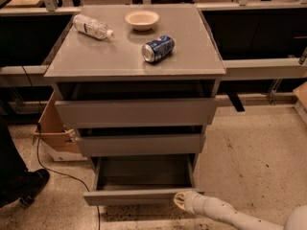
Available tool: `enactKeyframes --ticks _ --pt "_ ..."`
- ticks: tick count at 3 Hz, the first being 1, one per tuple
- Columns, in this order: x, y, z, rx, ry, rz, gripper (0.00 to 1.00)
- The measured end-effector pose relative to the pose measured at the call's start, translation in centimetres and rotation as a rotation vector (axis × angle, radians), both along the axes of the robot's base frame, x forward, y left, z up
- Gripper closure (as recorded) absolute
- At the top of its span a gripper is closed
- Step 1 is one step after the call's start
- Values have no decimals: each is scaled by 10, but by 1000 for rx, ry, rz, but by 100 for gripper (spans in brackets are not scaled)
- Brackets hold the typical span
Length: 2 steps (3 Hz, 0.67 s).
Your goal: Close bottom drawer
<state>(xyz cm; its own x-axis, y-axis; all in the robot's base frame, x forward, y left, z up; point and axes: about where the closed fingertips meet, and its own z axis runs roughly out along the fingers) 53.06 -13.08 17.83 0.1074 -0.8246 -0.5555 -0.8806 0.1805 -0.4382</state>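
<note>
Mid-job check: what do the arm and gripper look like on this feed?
The arm is a smooth off-white tube, widening toward the lower right. The gripper, by the front of the bottom drawer, is a rounded cream tip. No cables show on the arm.

We log the white tubular arm extended from lower right, nearly horizontal, its cream-tipped end effector pointing left, low at bottom centre.
</note>
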Motion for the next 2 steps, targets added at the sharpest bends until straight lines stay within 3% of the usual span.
enactKeyframes --ticks 2 --pt "56 4 18 -107 -121 -4 100"
